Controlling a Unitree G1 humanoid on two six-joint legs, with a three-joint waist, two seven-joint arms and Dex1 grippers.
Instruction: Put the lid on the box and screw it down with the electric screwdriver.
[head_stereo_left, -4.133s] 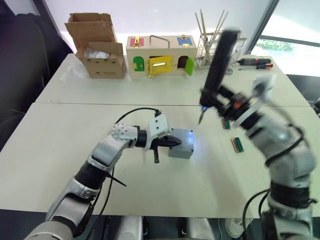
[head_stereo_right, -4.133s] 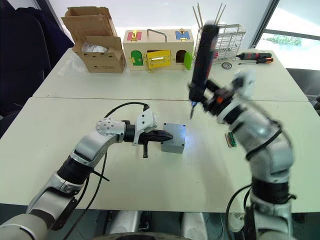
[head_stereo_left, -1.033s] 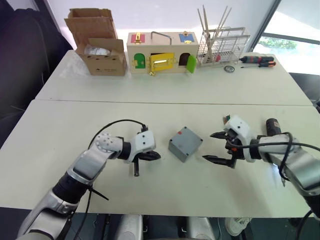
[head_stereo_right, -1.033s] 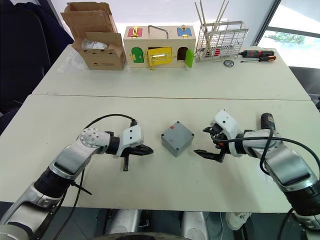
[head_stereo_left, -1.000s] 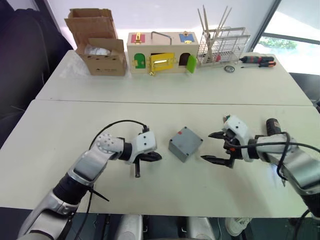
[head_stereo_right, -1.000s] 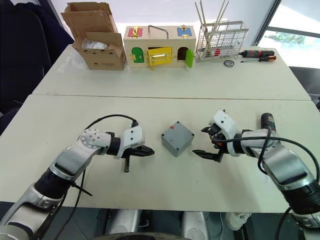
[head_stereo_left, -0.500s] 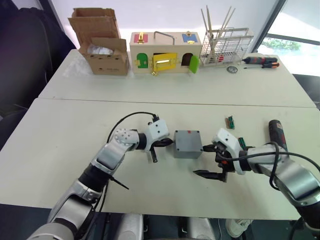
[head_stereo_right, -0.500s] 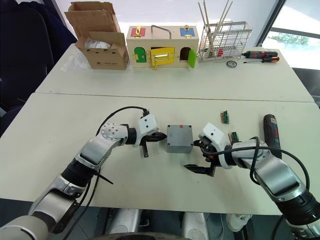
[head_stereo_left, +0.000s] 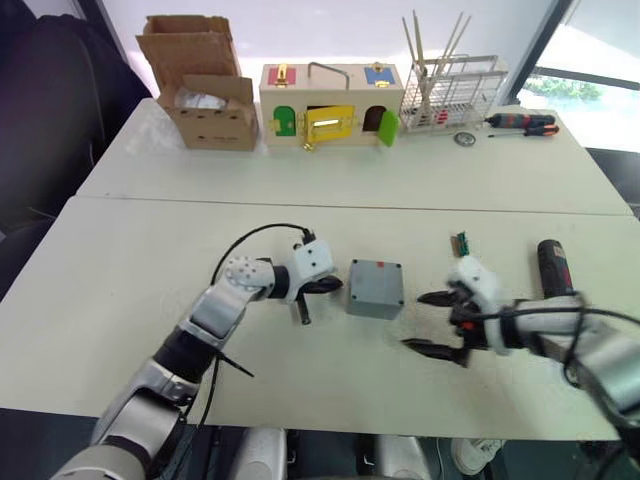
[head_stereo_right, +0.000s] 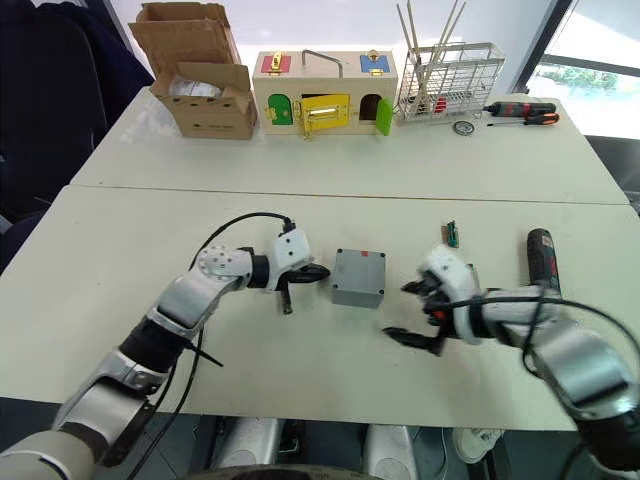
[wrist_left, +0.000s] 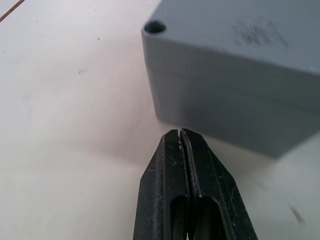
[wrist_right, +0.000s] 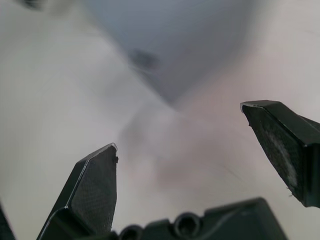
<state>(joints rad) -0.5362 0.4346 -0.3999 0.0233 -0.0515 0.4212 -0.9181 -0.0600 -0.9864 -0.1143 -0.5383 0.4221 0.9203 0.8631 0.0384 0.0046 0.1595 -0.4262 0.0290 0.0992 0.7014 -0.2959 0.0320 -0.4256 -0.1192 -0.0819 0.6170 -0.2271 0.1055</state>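
Observation:
The grey box (head_stereo_left: 376, 287) stands mid-table with the lid (wrist_left: 240, 30) closed over its top; one corner screw hole shows. My left gripper (head_stereo_left: 325, 287) is shut and empty, its tips (wrist_left: 180, 132) just short of the box's left side wall (wrist_left: 225, 110). To the right of the box my right gripper (head_stereo_left: 430, 322) is open and empty, a short gap away, with the box blurred beyond its fingers (wrist_right: 97, 185). The black electric screwdriver (head_stereo_left: 553, 268) lies on the table at the right, beyond my right forearm.
A small green circuit board (head_stereo_left: 461, 243) lies between the box and the screwdriver. Along the far table stand a cardboard box (head_stereo_left: 200, 85), a wooden latch box (head_stereo_left: 332, 105), a wire rack (head_stereo_left: 450, 90) and hand screwdrivers (head_stereo_left: 520, 122).
The electric screwdriver, held up in my right gripper four seconds ago, now lies on the table. In the last half second my open right gripper drew back rightward from the box.

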